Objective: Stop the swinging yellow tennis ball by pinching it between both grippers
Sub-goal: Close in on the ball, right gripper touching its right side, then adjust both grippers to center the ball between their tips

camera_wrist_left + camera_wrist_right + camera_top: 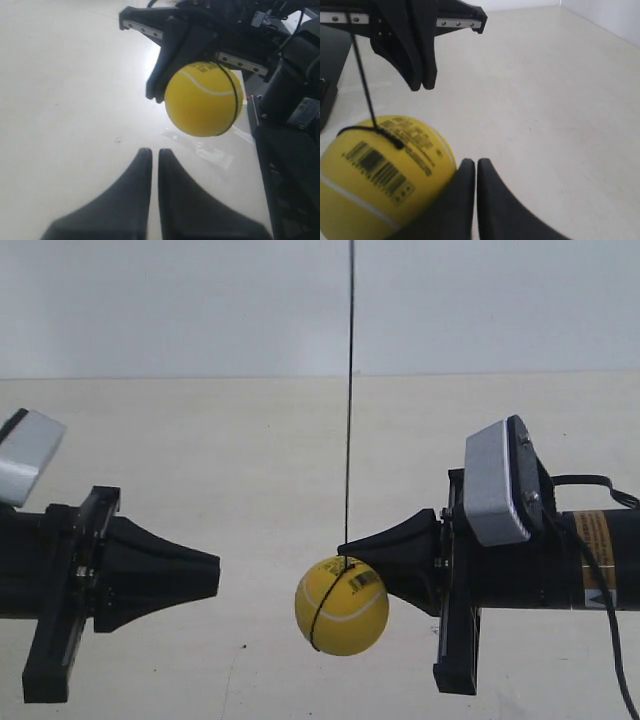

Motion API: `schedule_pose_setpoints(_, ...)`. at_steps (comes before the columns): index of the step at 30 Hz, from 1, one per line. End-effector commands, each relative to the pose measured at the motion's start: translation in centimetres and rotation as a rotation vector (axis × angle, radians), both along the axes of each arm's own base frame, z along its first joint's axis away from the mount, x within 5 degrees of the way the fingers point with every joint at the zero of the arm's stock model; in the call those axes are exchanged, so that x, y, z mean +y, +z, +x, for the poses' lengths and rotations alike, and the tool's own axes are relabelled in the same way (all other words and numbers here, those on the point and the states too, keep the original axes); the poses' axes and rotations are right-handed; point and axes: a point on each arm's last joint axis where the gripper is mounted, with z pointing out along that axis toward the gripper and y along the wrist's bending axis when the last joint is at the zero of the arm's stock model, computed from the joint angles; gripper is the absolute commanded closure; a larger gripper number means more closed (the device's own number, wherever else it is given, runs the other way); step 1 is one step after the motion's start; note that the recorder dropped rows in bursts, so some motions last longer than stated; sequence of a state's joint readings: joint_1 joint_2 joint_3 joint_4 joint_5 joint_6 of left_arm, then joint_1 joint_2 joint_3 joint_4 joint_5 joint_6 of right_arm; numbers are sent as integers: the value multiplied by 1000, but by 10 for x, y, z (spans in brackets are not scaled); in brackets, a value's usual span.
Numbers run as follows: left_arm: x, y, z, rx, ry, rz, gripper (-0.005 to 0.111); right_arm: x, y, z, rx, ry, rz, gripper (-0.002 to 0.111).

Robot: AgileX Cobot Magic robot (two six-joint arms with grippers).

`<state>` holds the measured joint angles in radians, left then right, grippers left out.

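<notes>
The yellow tennis ball (342, 605) hangs on a black string (350, 390) between the two arms, a barcode on its upper side. The arm at the exterior view's right is my right one. Its gripper (345, 545) is shut, and the ball (375, 170) rests against the side of one finger, a little below the tip (472, 161). My left gripper (215, 575), at the exterior view's left, is shut too. It stands a clear gap away from the ball (202, 100), with its fingertips (155, 150) pointing that way.
A pale tabletop (250, 440) lies under everything, with a white wall (180, 300) behind. A strip of clear tape (215, 152) is stuck to the table below the ball. A black cable (600, 570) loops down from the right arm.
</notes>
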<state>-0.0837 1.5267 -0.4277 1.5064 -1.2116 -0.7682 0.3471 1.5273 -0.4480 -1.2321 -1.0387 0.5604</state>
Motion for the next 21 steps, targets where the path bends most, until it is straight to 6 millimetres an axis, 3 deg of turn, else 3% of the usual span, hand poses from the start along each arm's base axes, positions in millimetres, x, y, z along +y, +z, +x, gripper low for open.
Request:
schedule_pose_setpoints(1, -8, -6, 5, 15, -32, -9, 102, 0, 0, 1, -5, 4, -17, 108)
schedule_pose_setpoints(21, -8, -6, 7, 8, -31, -10, 102, -2, 6, 1, -35, -16, -49, 108)
